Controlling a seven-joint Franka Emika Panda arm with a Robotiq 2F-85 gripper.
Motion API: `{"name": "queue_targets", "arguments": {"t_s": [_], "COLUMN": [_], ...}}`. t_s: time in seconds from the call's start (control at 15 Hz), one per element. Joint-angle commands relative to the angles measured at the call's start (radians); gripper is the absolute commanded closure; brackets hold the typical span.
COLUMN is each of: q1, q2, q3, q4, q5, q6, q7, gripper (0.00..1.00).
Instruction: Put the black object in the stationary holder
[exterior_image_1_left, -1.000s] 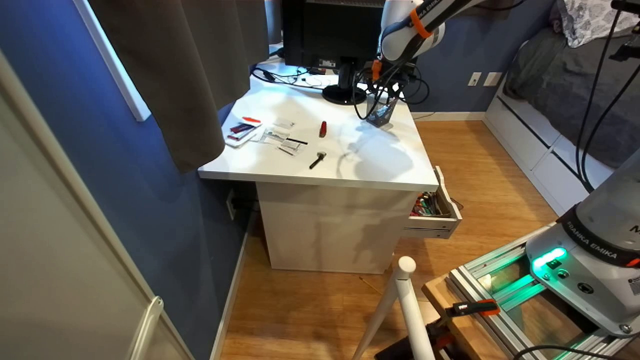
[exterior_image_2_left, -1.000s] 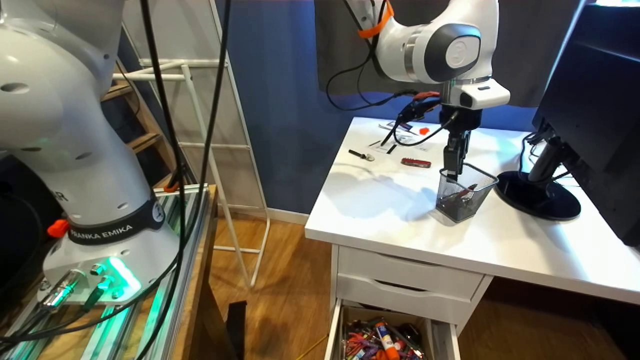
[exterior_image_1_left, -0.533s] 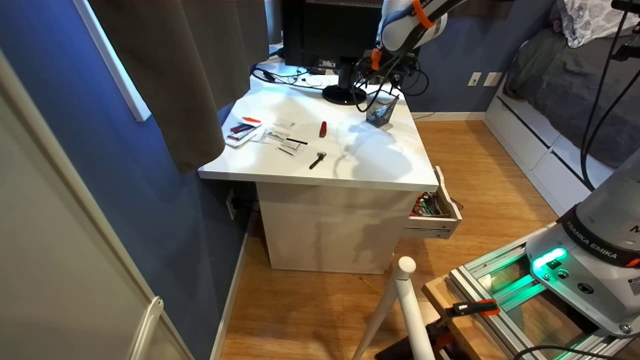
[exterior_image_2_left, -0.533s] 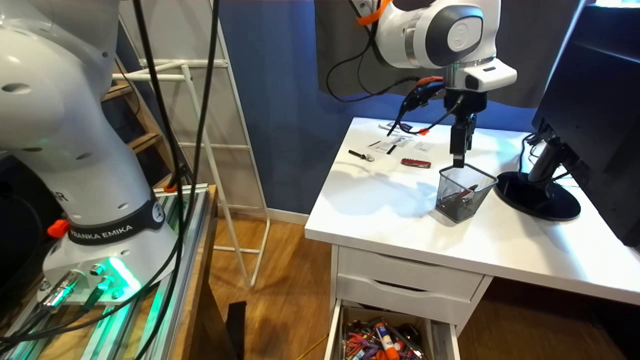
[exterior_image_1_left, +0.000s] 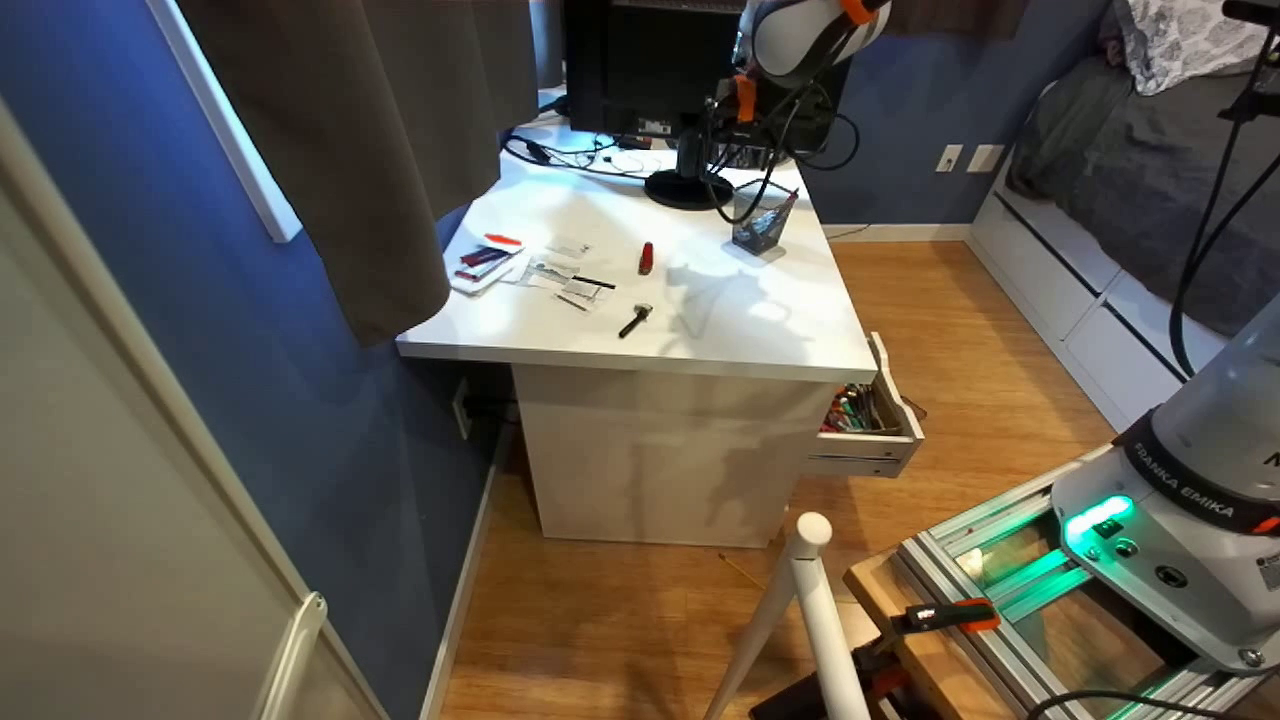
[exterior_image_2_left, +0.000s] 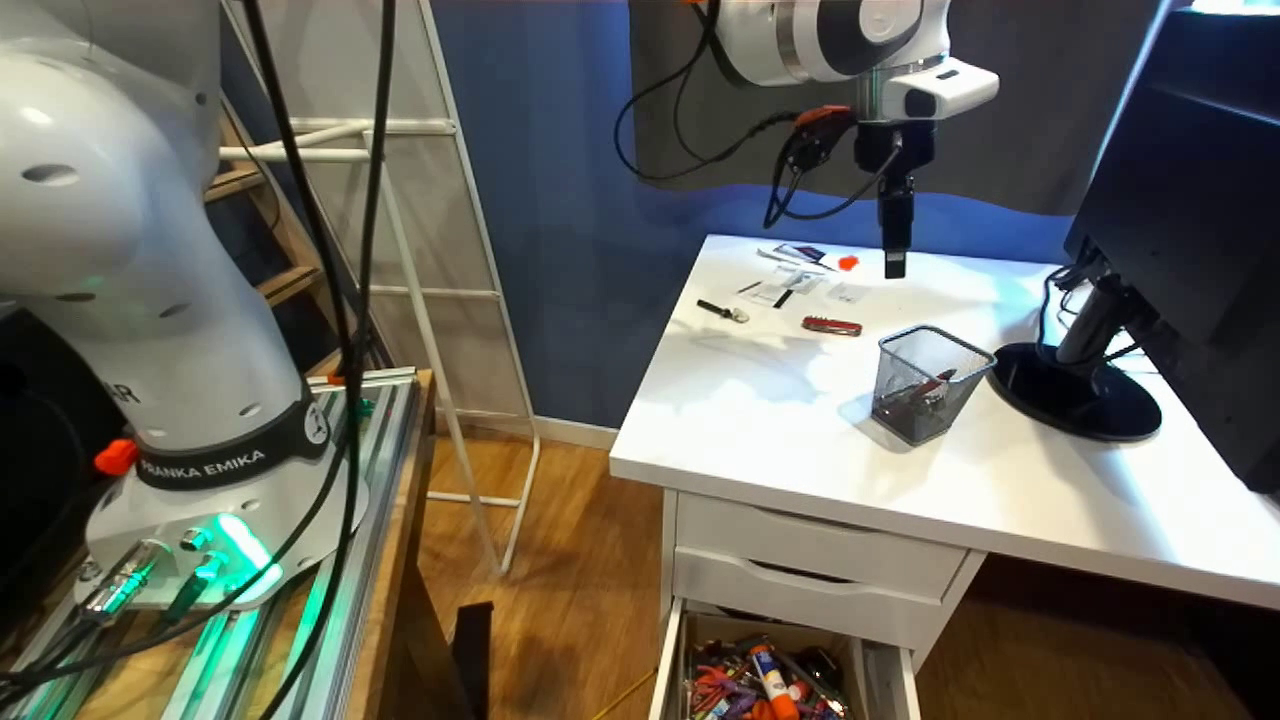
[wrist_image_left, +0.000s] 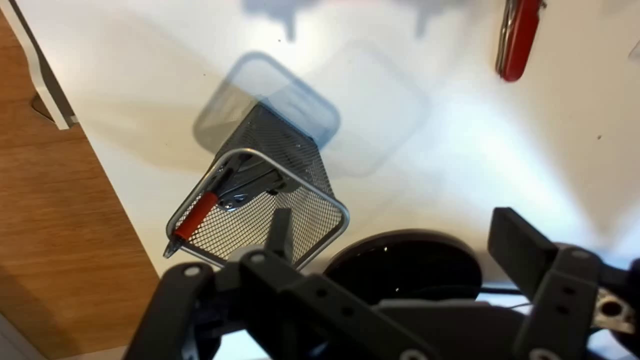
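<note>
At the near left in an exterior view my arm (exterior_image_2_left: 150, 280) stands tall and reaches across to the white surface (exterior_image_2_left: 710, 430), the wrist (exterior_image_2_left: 940, 92) pointing straight down over it. On the wrist view I read the fingers (wrist_image_left: 517, 245) as spread wide; bare surface and the round black monitor foot (wrist_image_left: 405, 265) show through the gap, and the tips hang in the air, well above the holder (wrist_image_left: 300, 150). That holder, wire mesh, stands upright on the surface; the black object (wrist_image_left: 255, 176) lies inside among dark items, its exact outline hard for me to make out, next to a red-handled tool (wrist_image_left: 197, 216) poking over the rim. Farther off I have a red pocketknife (exterior_image_2_left: 832, 326), a black-handled item (exterior_image_2_left: 720, 310) and flat packets (exterior_image_2_left: 795, 284) lying on the surface
</note>
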Motion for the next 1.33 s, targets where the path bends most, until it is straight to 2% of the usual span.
{"name": "queue_targets", "arguments": {"t_s": [0.0,0.33,0.67,1.0,1.13,1.2,1.27], "q1": [-0.010,-0.026,-0.067,-0.090,-0.094,-0.070,-0.070], "q2": [-0.066,-0.105,-0.161,-0.154,-0.153,-0.134,-0.134], "q3": [0.067,0.156,0.224,0.279,0.287,0.264,0.268], "q4": [-0.074,-0.121,-0.181,-0.186,-0.185,-0.168,-0.170], "q5": [0.034,0.133,0.277,0.386,0.397,0.357,0.363], "q6": [-0.025,-0.051,-0.138,-0.248,-0.301,-0.264,-0.278], "q7": [-0.178,-0.461,-0.793,-1.078,-1.166,-1.074,-1.103], "gripper": [0.00,0.00,0.00,0.00,0.00,0.00,0.00]}}
